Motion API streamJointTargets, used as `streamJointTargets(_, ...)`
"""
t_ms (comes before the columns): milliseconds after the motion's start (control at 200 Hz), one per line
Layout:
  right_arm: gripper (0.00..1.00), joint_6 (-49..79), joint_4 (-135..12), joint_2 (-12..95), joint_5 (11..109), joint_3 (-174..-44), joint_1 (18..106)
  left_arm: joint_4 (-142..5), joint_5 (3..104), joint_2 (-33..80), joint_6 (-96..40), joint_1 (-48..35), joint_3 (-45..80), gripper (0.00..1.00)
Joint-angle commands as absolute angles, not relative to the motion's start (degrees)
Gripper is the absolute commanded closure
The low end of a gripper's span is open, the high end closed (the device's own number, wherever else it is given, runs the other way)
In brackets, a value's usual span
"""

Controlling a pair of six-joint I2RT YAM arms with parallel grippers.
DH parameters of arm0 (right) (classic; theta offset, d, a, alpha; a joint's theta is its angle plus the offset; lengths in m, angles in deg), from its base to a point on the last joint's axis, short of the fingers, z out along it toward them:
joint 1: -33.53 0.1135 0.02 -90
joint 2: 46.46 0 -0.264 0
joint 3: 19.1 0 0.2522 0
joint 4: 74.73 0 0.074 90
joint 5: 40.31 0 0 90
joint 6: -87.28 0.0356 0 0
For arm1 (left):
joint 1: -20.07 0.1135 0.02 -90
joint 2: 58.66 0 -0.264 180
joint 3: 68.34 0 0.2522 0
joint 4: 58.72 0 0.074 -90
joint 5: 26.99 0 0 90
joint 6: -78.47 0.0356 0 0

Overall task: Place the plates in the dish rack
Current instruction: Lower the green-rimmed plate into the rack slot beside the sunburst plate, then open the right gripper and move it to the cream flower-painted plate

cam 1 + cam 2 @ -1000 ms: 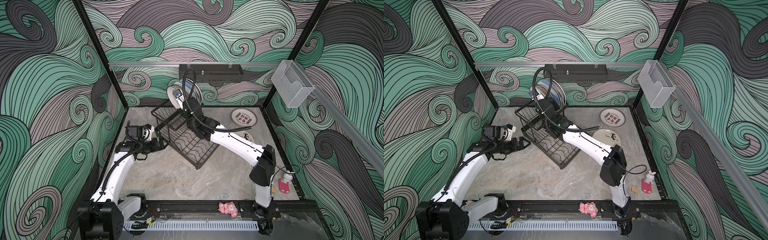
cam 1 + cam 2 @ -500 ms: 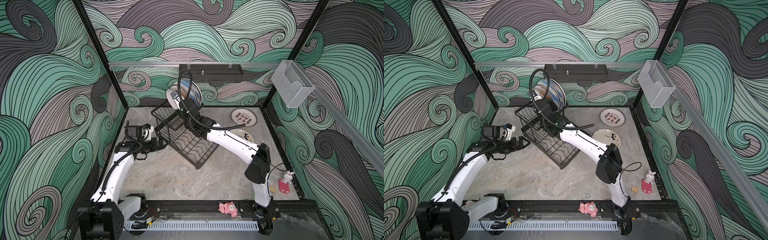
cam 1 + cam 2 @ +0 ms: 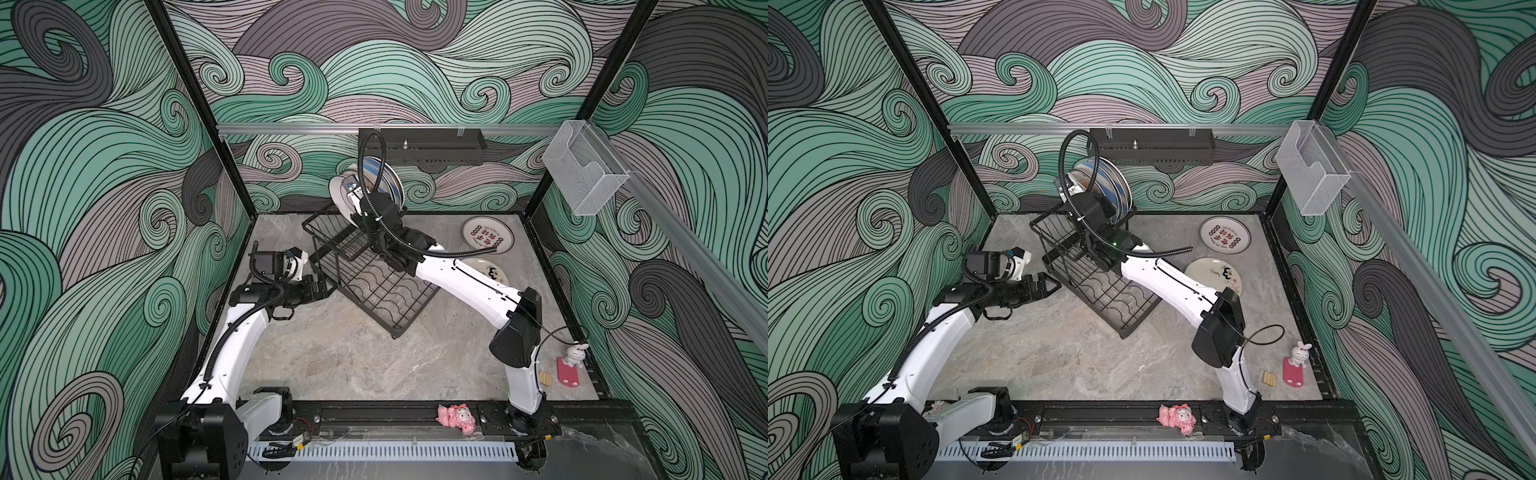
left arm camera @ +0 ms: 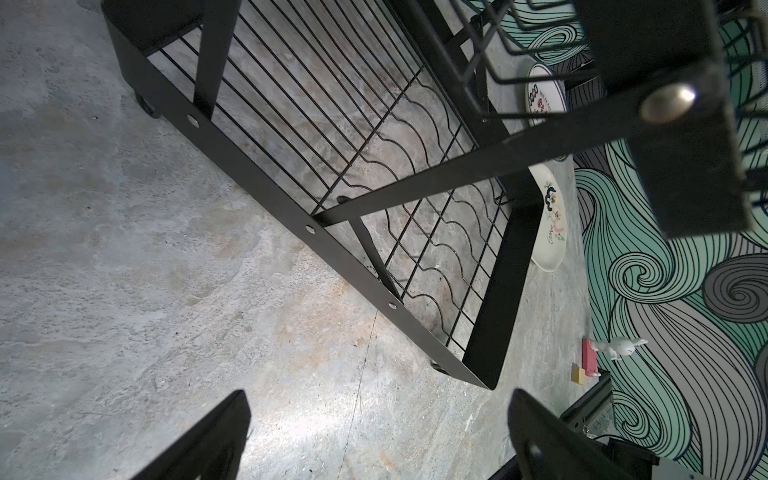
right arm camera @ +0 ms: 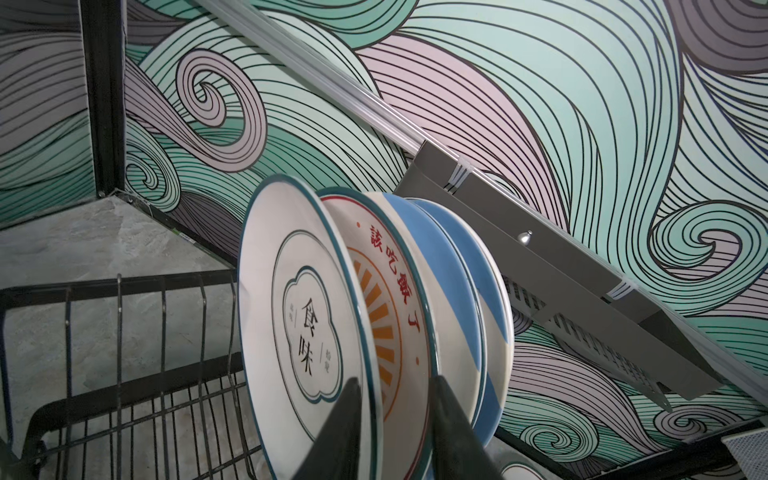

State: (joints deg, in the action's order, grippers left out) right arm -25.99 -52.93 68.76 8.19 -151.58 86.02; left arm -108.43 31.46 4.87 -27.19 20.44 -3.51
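The right gripper point(image 5: 395, 382) has just spread off the green-rimmed plate point(image 5: 291, 291), leaving it upright in the basket of the dish rack point(image 3: 376, 291). The left gripper point(image 4: 378, 395) hangs spread, empty, beside the rack; two plates point(image 3: 487, 240) on the desk point(image 3: 353, 365) beside it remain.
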Motion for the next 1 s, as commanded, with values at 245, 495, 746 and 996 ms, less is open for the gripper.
streamJointTargets(245, 0.45, -22.86, -45.40, 67.13, 9.67, -156.86, 85.91, -107.90, 30.36, 4.89, -27.43, 21.27, -3.72, 0.01)
streamJointTargets(495, 0.37, -19.62, -43.74, 62.21, 12.46, -155.08, 85.91, -107.90, 30.32, 4.92, -27.40, 21.31, -3.73, 0.01)
streamJointTargets(746, 0.32, -19.01, -45.22, 55.76, 12.33, -149.55, 85.57, -107.93, 30.50, 4.80, -27.30, 21.39, -3.84, 0.01)
streamJointTargets(996, 0.30, -12.74, -43.66, 45.32, 15.18, -138.95, 82.44, -107.81, 30.47, 4.54, -27.21, 21.39, -3.91, 0.01)
